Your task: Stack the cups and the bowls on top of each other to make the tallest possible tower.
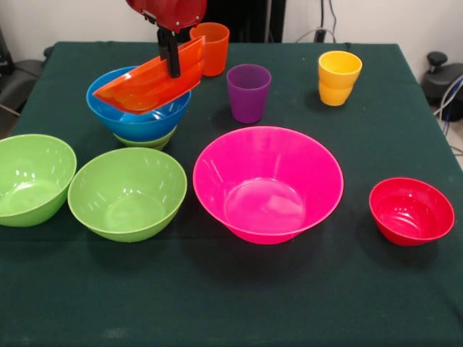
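Bowls of lime green [32, 179] [127, 193] sat at the left of the dark green surface [231, 303]. Behind them the gripper [172, 61] pinched the rim of a tilted orange bowl [148, 82] over a blue bowl [137, 119] nested on another green one [148, 142]. Rightward came the orange cup [214, 48], purple cup [248, 92], glossy pink bowl [268, 183], yellow cup [338, 77] and small red bowl [411, 211].

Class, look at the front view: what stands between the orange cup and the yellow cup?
The purple cup, upright and set slightly nearer the camera, as the front view shows.
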Motion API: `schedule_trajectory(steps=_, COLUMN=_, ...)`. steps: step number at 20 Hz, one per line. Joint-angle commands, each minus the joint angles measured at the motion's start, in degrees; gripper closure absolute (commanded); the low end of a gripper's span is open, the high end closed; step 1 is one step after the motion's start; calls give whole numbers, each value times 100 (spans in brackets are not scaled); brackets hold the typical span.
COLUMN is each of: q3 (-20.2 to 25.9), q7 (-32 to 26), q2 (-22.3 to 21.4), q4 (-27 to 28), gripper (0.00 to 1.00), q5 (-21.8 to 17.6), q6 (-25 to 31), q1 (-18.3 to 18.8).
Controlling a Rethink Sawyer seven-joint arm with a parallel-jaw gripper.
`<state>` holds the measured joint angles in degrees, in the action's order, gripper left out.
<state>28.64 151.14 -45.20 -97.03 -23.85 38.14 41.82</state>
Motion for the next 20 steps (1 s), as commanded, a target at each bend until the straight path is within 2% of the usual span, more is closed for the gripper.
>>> schedule_trajectory(steps=1, q3=-114, q7=-789, q2=89, q4=269, gripper=100, q5=-364, q6=294, q1=-171)
schedule_trajectory(steps=20, q3=-85, q7=-856, q2=92, q4=291, gripper=100, q5=-379, q6=330, q1=-116)
